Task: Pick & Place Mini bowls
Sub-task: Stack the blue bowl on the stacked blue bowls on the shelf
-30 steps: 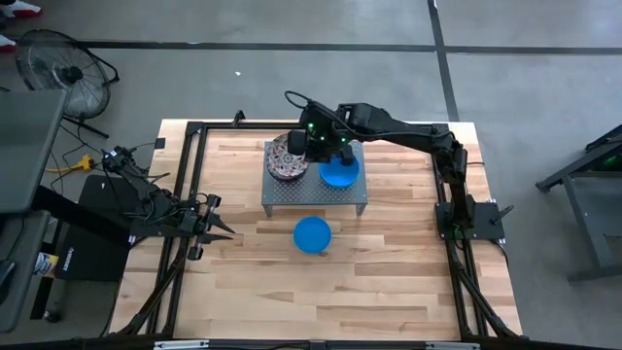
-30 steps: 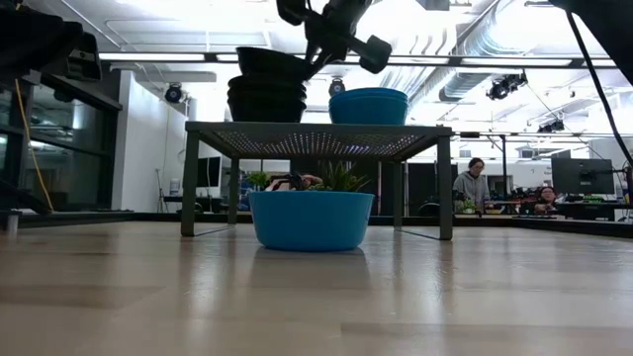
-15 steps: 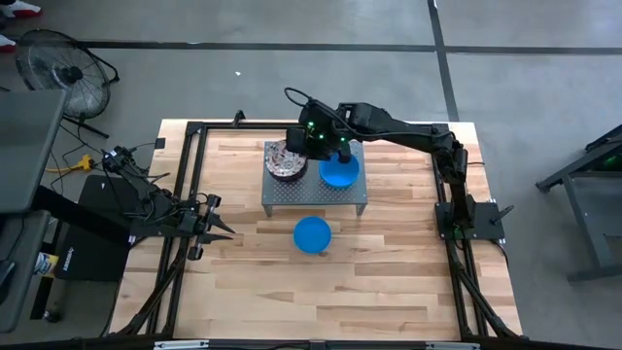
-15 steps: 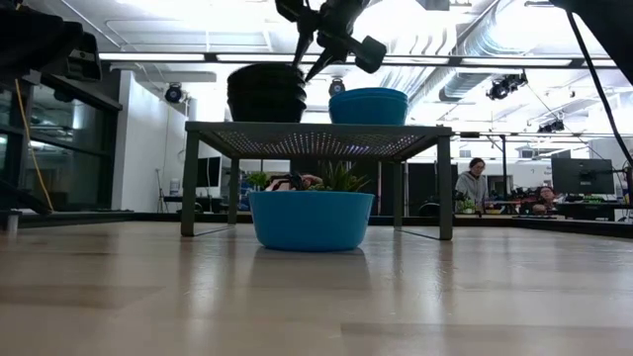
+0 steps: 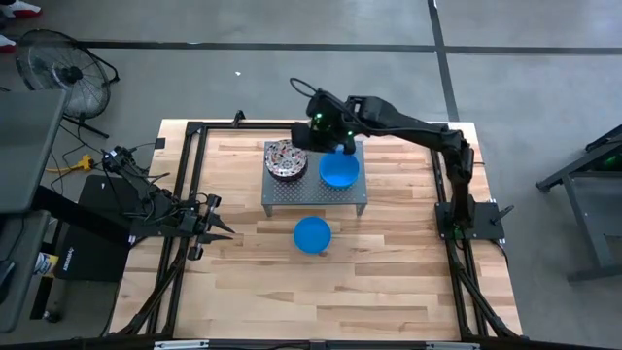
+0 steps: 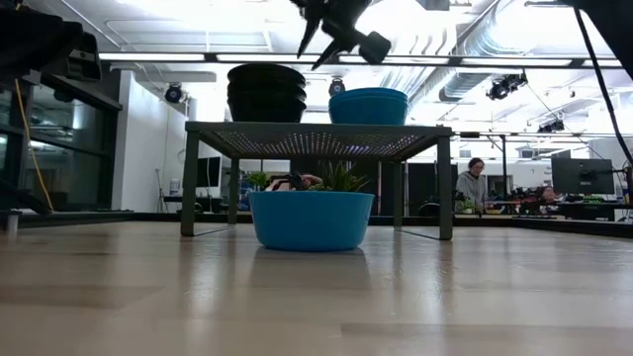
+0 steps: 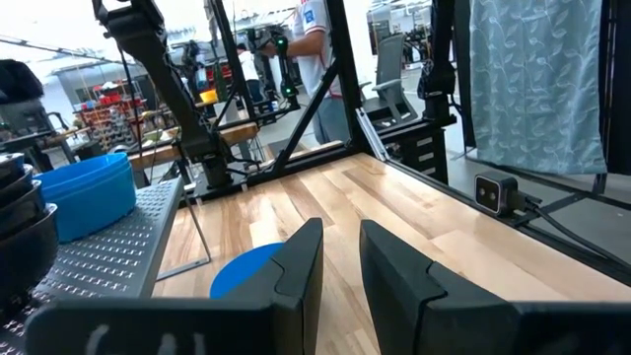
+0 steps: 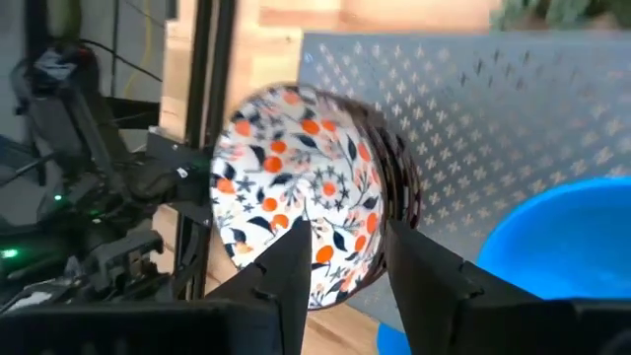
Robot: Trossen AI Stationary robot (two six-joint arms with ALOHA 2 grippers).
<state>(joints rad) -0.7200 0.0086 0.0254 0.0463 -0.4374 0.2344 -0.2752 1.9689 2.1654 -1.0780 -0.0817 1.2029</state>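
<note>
Reference landmark: the grey perforated metal stand (image 5: pixel 316 187) at the middle of the wooden table (image 5: pixel 389 282).

A single plain blue round bowl (image 5: pixel 312 234) rests on the table just in front of the stand, partly under its front edge in the low view.

On the stand's top, a stack of white floral-patterned round bowls (image 5: pixel 286 159) occupies the left portion. A stack of plain blue bowls (image 5: pixel 338 171) occupies the right portion, near the floral stack but apart from it.

The right gripper (image 5: pixel 322 135) is above the stand's rear edge, between the two stacks, clear of both. Its fingers are parted and hold nothing.

The left gripper (image 5: pixel 216 228) waits well to the left of the stand, well above the table, fingers slightly parted and empty.
</note>
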